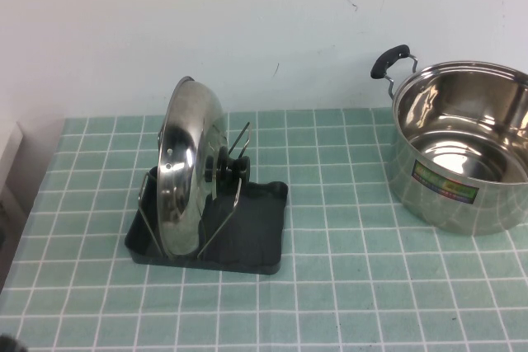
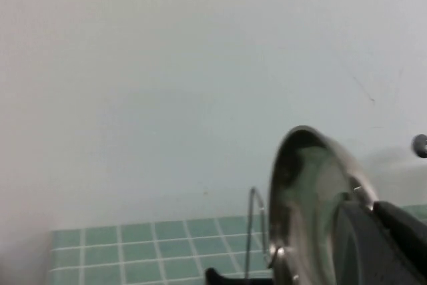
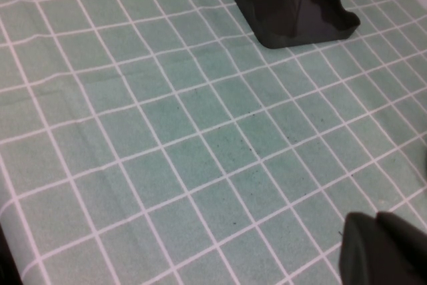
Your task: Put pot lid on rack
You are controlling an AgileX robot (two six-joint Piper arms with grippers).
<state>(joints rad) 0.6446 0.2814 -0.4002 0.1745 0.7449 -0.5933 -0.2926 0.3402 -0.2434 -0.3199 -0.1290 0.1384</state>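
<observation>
The pot lid (image 1: 186, 166) stands on edge in the rack (image 1: 256, 237), leaning against the wire holders, its black knob (image 1: 224, 172) facing right. No gripper touches it. Only a dark bit of my left arm shows in the high view, at the bottom left corner. In the left wrist view the lid (image 2: 307, 211) and a rack wire (image 2: 253, 225) lie beyond my left gripper (image 2: 372, 209), whose dark fingers lie together with nothing between them. My right gripper (image 3: 372, 222) is shut and empty, well above the tablecloth, well apart from the rack's corner (image 3: 293, 5).
The open steel pot (image 1: 462, 154) with black handles and a coloured label stands at the back right of the green checked tablecloth (image 1: 346, 302). A white wall runs behind the table.
</observation>
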